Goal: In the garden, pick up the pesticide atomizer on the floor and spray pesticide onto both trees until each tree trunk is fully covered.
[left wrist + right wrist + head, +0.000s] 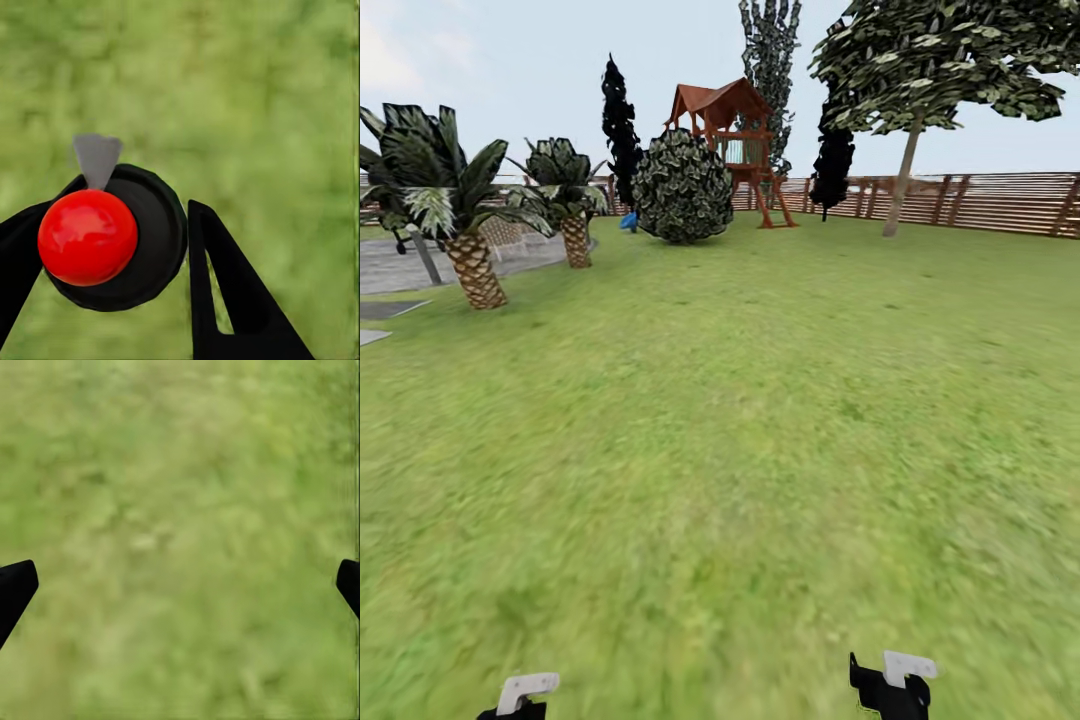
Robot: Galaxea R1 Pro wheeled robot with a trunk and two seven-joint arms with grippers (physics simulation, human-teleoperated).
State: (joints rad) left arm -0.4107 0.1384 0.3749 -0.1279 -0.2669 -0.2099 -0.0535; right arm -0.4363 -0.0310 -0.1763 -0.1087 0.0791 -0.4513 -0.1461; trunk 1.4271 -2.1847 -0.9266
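While over grass, left gripper [112, 255] clasps the pesticide atomizer [88, 237].

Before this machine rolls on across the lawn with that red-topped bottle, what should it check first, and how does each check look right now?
1. Pesticide atomizer between the left gripper jaws: ok.
2. Grip firm enough for driving: cannot tell.
3. Right gripper free, jaws wide apart: ok.
4. Lawn ahead free of obstacles: ok.
5. Pale thick-trunked tree in sight: cannot tell; one leaning tree stands by the fence.
6. Spray nozzle aimed away from the robot: cannot tell.
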